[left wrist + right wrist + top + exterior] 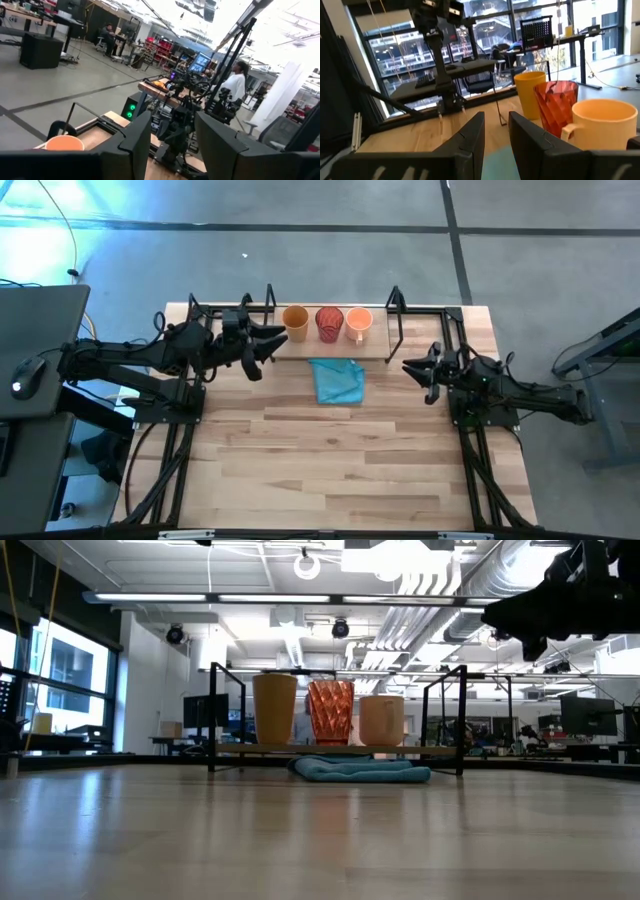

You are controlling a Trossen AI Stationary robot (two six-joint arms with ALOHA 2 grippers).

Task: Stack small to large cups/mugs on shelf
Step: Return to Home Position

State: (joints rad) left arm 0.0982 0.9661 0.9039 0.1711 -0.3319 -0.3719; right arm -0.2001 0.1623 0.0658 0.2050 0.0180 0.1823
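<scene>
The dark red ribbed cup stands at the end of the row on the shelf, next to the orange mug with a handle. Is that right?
Not quite. The dark red ribbed cup stands in the middle of the row on the light-wood shelf, between the mustard-tan tumbler and the orange mug with a handle, so it is next to that mug. The high view shows it.

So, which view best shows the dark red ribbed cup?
Low view: the dark red ribbed cup stands side-on, whole. High view shows it from above at a slant; right wrist view, partly hidden by the pale orange mug; left wrist view, nothing.
</scene>
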